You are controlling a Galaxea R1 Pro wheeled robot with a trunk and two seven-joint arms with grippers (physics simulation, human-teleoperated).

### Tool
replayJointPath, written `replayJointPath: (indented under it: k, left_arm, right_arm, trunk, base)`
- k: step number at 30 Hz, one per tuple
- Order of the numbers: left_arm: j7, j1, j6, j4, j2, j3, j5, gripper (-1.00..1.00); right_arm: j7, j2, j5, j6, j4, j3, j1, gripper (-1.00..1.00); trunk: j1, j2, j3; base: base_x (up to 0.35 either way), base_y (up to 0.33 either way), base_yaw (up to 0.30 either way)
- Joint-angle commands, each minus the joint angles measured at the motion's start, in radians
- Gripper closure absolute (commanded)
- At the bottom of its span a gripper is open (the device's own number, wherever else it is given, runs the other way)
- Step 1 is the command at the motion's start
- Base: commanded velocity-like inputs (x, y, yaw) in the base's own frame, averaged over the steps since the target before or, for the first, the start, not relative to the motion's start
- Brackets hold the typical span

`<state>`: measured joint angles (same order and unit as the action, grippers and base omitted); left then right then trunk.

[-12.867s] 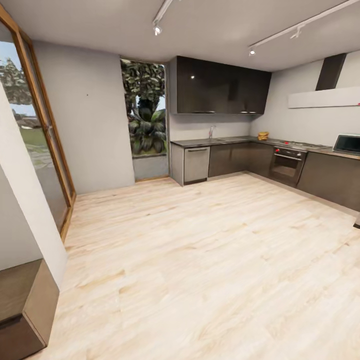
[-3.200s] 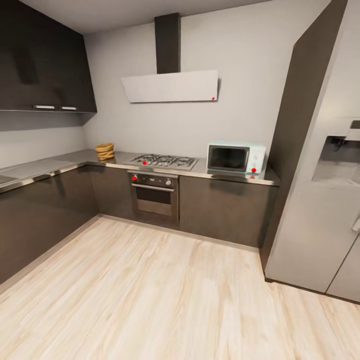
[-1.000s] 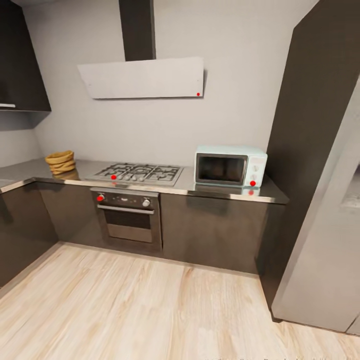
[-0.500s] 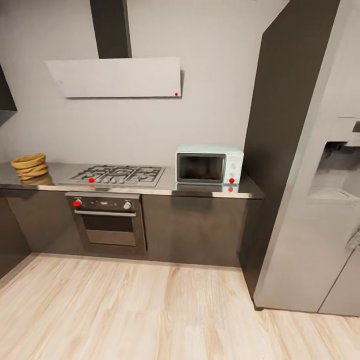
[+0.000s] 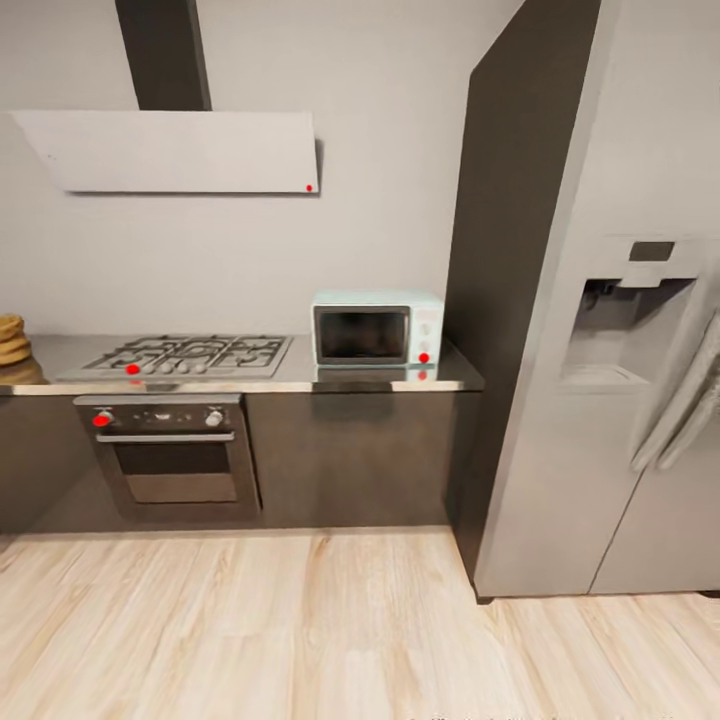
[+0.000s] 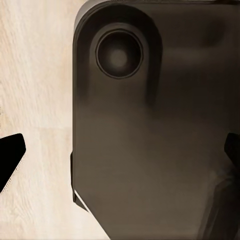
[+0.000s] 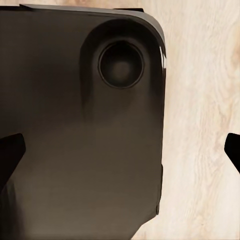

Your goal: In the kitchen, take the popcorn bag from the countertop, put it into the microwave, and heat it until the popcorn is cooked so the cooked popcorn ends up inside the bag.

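From the head view we list: a microwave (image 5: pixel 377 329), pale blue-white with a dark glass door, shut, and a red dot at its lower right corner, standing on the grey counter (image 5: pixel 300 376) at its right end, just beside a tall dark panel (image 5: pixel 510 250). To its left on the same counter we record a steel gas hob (image 5: pixel 190 354) with grates and a red dot at its front edge. Below the hob we note a built-in oven (image 5: pixel 172 450) with a bar handle, one red knob and one pale knob, set into dark brown cabinets (image 5: pixel 350 455). At the far left edge of the counter we see part of a mustard-yellow popcorn bag (image 5: pixel 12 339), well apart from the microwave, cut off by the picture's border. Above the hob we enter a pale slanted hood (image 5: pixel 175 150) under a dark chimney (image 5: pixel 163 52). To the right of the dark panel we list a grey fridge (image 5: pixel 620 400) with a dispenser recess in its door. A light wood floor (image 5: pixel 300 630) runs across the foreground. In each wrist view we record a dark rounded part of the robot's body over the same wood floor, with dark finger tips at the picture's two sides; the left fingers (image 6: pixel 11 156) stand spread wide, and the right fingers (image 7: pixel 10 155) likewise, with nothing between them.
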<state>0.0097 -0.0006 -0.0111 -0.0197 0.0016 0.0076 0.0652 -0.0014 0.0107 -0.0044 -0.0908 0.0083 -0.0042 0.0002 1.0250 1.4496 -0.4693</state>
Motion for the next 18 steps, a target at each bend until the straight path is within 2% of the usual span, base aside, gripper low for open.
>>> replayJointPath:
  k: [1,7,18]
  left_arm:
    - [0.001,0.0,-0.001,0.0,0.0,0.0,0.007,-1.0]
    - [0.0,0.0,0.001,0.0,0.001,0.0,0.007,-1.0]
    - [-0.001,0.0,0.003,0.0,0.001,0.0,0.008,-1.0]
  right_arm:
    - [0.0,0.0,0.0,-0.004,0.001,0.0,0.0,-1.0]
    - [0.0,0.0,0.006,-0.003,0.001,0.004,0.0,-1.0]
    - [0.0,0.0,0.009,-0.001,0.001,0.01,0.0,-1.0]
  trunk:
    - [0.0,0.0,-0.001]
    - [0.0,0.0,-0.001]
    - [0.0,0.0,-0.001]
  base:
    - [0.0,0.0,-0.198]
    - [0.059,0.0,-0.047]
    - [0.305,0.0,-0.001]
